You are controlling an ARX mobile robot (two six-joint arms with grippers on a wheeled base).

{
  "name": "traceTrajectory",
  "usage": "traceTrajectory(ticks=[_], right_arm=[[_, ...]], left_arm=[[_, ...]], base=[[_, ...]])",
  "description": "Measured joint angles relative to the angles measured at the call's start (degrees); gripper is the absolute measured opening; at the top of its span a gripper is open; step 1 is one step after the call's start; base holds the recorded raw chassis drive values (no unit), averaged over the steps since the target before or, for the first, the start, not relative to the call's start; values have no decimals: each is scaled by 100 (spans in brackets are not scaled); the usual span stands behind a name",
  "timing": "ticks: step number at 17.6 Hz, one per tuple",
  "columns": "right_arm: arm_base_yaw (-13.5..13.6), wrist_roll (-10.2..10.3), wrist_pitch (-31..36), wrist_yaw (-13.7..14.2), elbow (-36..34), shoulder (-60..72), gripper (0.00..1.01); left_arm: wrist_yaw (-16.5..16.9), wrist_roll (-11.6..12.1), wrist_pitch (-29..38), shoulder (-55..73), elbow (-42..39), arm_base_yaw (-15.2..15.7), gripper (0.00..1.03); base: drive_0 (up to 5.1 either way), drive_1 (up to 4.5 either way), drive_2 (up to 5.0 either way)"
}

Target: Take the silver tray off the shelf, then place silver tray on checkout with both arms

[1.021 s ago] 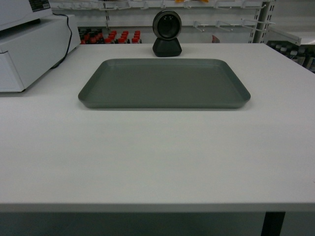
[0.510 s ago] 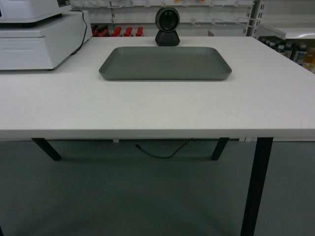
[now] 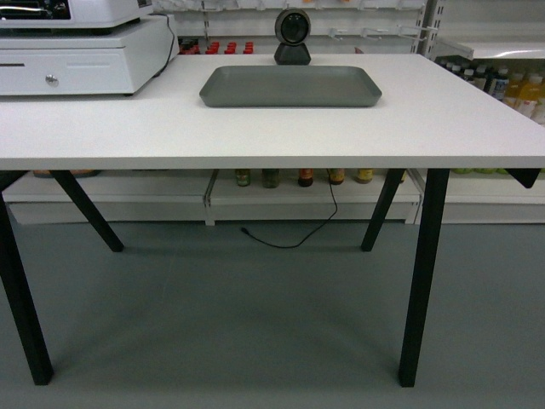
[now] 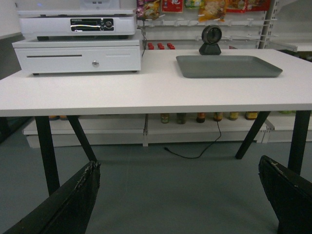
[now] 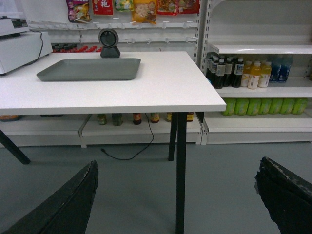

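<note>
The silver tray [image 3: 290, 86] lies flat on the white table [image 3: 272, 128] just before the scanner [image 3: 292, 37], judged already delivered, while the left end effector [image 4: 180, 195] and right end effector [image 5: 178, 195] hang wide and empty, well apart from it.

Matt grey-green silver tray [image 3: 289, 86], smooth white checkout [image 3: 272, 128] top

Grey-green tray [image 3: 289, 86] on a white worktop [image 3: 255, 136] with black legs; grey-black scanner [image 3: 292, 37]; white cash drawer [image 3: 81, 55]; grey floor [image 3: 238, 324]; black fingers [image 4: 73, 200] on both tools
</note>
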Motion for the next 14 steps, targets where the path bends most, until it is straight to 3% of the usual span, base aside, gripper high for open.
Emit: traceTrajectory(ticks=[14], right_arm=[[0,-4,-11,-2,0,0,98]], left_arm=[[2,4,-15,0,0,0,98]], base=[[0,0,0]])
